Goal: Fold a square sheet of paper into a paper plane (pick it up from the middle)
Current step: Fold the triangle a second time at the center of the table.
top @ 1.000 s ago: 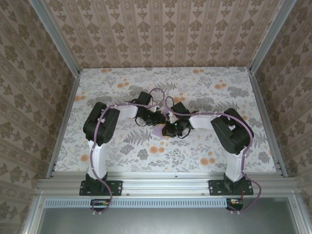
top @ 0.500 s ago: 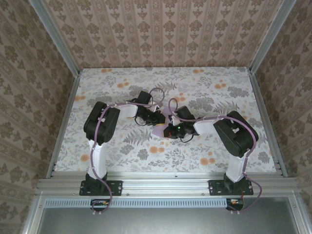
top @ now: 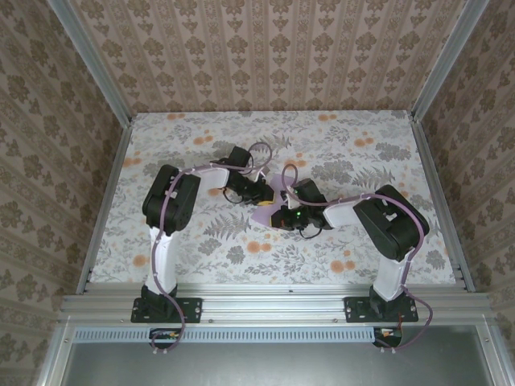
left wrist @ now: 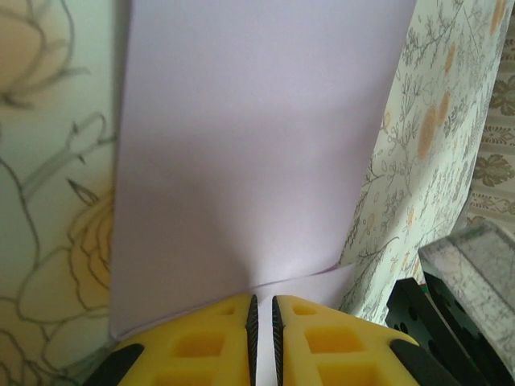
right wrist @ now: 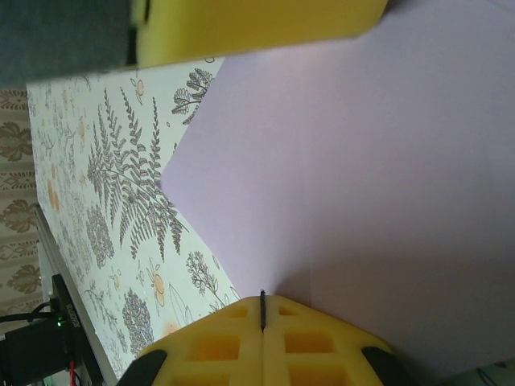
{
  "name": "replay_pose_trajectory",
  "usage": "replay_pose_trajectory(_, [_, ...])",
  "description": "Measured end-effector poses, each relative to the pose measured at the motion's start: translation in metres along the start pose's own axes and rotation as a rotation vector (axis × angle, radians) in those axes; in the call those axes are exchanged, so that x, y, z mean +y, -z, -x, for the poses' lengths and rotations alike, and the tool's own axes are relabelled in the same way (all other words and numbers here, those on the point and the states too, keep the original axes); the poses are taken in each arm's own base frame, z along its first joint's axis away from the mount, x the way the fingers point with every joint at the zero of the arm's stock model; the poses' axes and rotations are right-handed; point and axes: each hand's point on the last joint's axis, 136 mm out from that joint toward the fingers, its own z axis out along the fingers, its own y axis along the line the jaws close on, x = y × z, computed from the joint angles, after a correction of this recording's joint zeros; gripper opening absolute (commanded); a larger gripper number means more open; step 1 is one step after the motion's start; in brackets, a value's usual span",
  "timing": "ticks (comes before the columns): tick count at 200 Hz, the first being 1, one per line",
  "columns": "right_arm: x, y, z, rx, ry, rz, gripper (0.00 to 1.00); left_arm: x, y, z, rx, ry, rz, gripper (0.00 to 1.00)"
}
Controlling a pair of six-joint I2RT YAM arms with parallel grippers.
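Note:
The square sheet of paper (top: 261, 212) is pale lilac and lies partly folded between the two arms at the middle of the table. In the left wrist view the paper (left wrist: 241, 145) spreads away from my left gripper (left wrist: 261, 310). Its yellow jaws are closed to a thin slit, and a lower layer of the paper runs into it. My left gripper (top: 269, 196) reaches in from the left. My right gripper (right wrist: 262, 301) is shut, its tips against the paper (right wrist: 362, 161) beside a crease. From above, my right gripper (top: 275, 215) points left. The left finger (right wrist: 257, 24) crosses the top of the right wrist view.
The floral tabletop (top: 362, 153) stretches out on all sides of the paper. Aluminium rails (top: 434, 193) and patterned walls close it in at the left, right and back. Both arm bases (top: 161, 305) stand at the near edge.
The right arm has swung a little to the right and toward the near edge, its gripper following. The left gripper has hardly moved. More lilac paper shows between them.

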Motion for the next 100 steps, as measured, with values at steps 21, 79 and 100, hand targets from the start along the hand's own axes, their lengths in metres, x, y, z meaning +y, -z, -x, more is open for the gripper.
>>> replay_pose_trajectory(21, [0.000,0.000,0.000,-0.003,0.002,0.007,0.04,0.004,0.005,0.011,-0.029,-0.001,0.014,0.18])
replay_pose_trajectory(79, [0.000,0.000,-0.001,-0.001,0.002,0.011,0.04,0.013,0.014,0.032,-0.086,-0.009,0.062,0.18])
replay_pose_trajectory(100, [0.000,0.001,-0.002,0.004,0.000,0.010,0.04,0.013,0.014,0.035,-0.093,-0.016,0.071,0.18])
